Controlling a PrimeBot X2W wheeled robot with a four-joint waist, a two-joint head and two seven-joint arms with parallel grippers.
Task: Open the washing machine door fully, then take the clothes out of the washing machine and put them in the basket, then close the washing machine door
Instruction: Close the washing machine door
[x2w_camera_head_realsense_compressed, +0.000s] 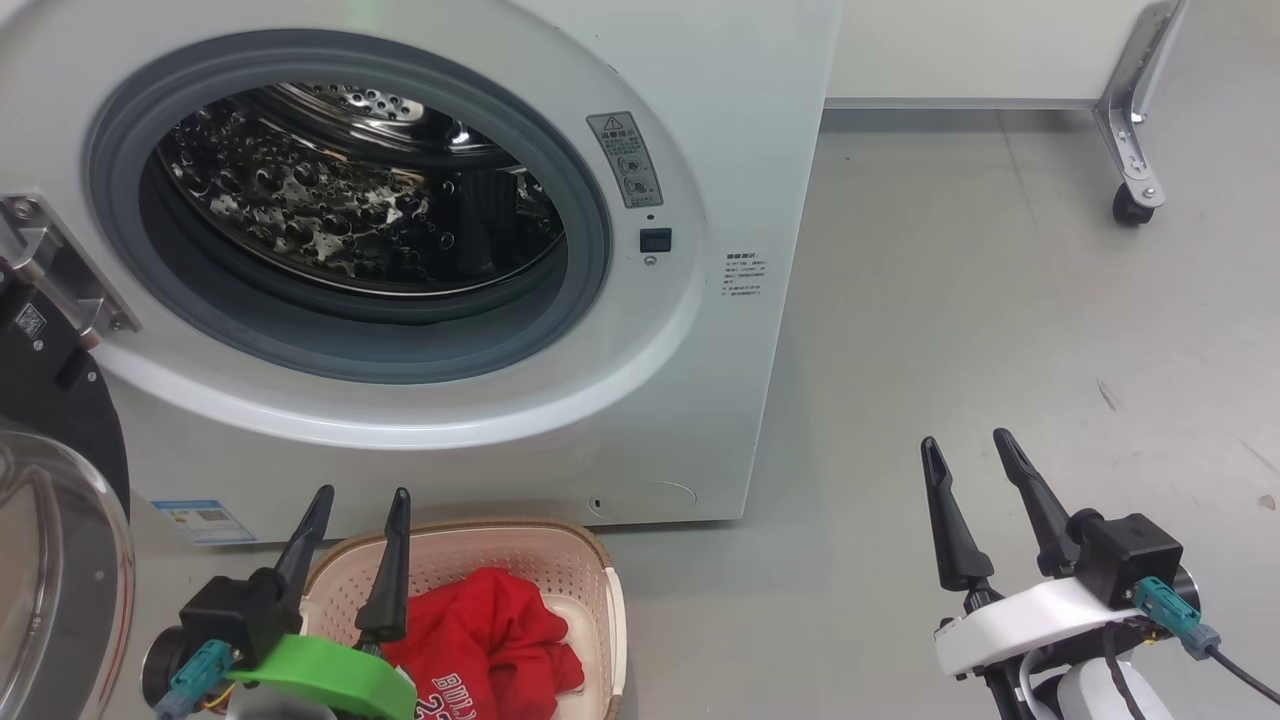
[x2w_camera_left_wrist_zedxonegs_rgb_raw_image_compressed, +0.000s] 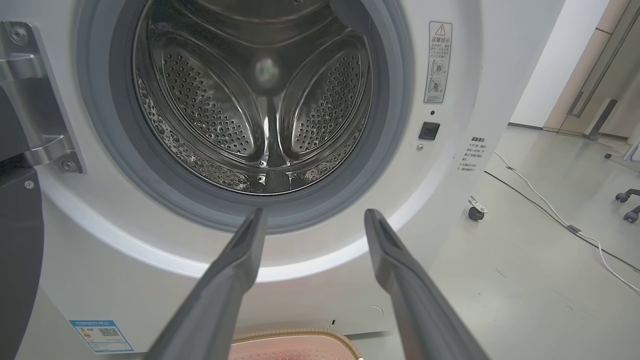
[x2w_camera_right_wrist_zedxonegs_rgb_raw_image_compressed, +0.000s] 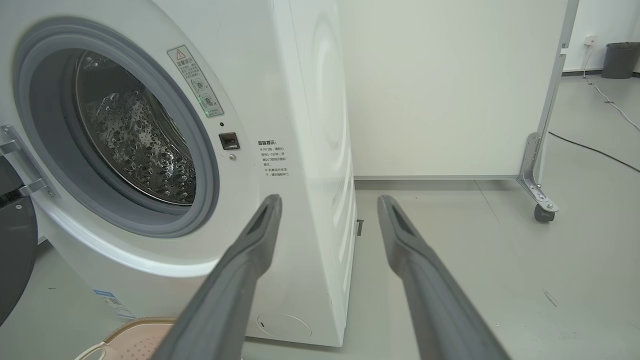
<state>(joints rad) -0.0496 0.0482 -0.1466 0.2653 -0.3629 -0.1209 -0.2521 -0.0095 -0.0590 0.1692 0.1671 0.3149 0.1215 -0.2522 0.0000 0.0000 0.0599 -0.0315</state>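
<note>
**Washer** (x2w_camera_head_realsense_compressed: 720, 330): white front-loader on the floor. Grey gasket (x2w_camera_head_realsense_compressed: 330, 345) rings the perforated steel drum (x2w_camera_head_realsense_compressed: 330, 210). Blue label (x2w_camera_head_realsense_compressed: 202, 520) at the lower left front corner, warning sticker (x2w_camera_head_realsense_compressed: 625, 158) and black latch (x2w_camera_head_realsense_compressed: 655, 240) at the right edge of the opening.

**Door** (x2w_camera_head_realsense_compressed: 55, 560): swung open on the metal hinge (x2w_camera_head_realsense_compressed: 60, 275) at the opening's left edge. Black ring and clear glass bowl stand off the washer's left front corner.

**Basket** (x2w_camera_head_realsense_compressed: 575, 560): cream, perforated, brown rim. On the floor just beside the foot of the washer front, below the opening. Whether it touches the washer cannot be told.

**Clothes** (x2w_camera_head_realsense_compressed: 490, 625): red, white print partly legible. Heaped inside the basket, reaching its rim.

**Left jaws:** released, holding nothing. Dark fingers (x2w_camera_head_realsense_compressed: 388, 570) are spread above the basket's left end. In the left wrist view they point at the lower gasket, with the basket rim at the bottom edge.

**Right jaws:** released, holding nothing. Fingers (x2w_camera_head_realsense_compressed: 950, 520) are spread over bare floor (x2w_camera_head_realsense_compressed: 950, 300), right of the washer and well apart from the basket.

**Other:** white panel (x2w_camera_head_realsense_compressed: 950, 45) on a castor leg (x2w_camera_head_realsense_compressed: 1135, 150) behind the washer's right side. Cable (x2w_camera_left_wrist_zedxonegs_rgb_raw_image_compressed: 550, 205) on the floor. Dark bin (x2w_camera_right_wrist_zedxonegs_rgb_raw_image_compressed: 620, 60) far off.
</note>
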